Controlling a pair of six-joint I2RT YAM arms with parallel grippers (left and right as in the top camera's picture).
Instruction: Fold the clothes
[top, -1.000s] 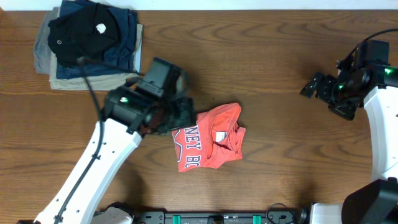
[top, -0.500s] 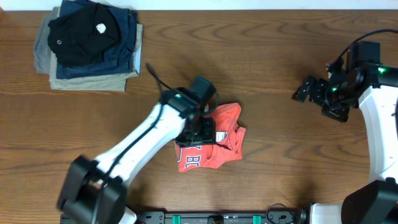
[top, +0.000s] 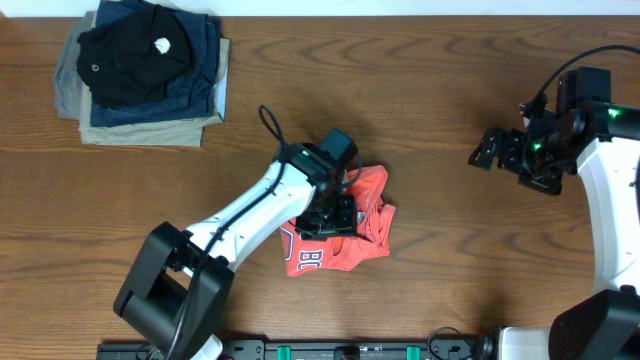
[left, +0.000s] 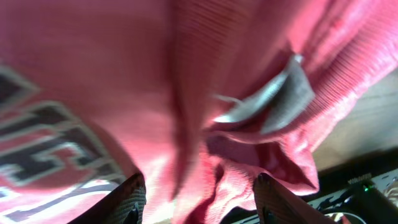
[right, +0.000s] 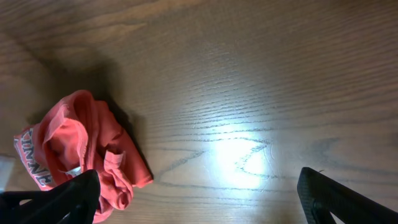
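Lying crumpled near the middle of the table (top: 430, 90), the coral-red T-shirt (top: 365, 240) is bunched into a loose heap. Part of its white lettering (top: 305, 262) shows at the near-left edge.

The left hand (top: 332, 218) is just above the shirt's middle. In the left wrist view its two fingers (left: 132, 198) stand spread apart, and pink fabric fills the space between them and all of the view above. They are not closed on any fold, so the hand reads as open and held above the cloth. Close before it is a grey-white neck label (left: 277, 99) sticking out of a rumpled seam, and the large lettering (left: 43, 149) runs off to the left.

The right hand (top: 497, 150) hangs over bare wood at the right side of the table, well apart from the shirt. Its fingers (right: 68, 196) are spread wide with nothing between them. From its own camera the shirt (right: 81, 143) lies far off at the left.

A stack of folded garments (top: 145, 75) sits in the far-left corner: black on top, navy under it, khaki lowest.
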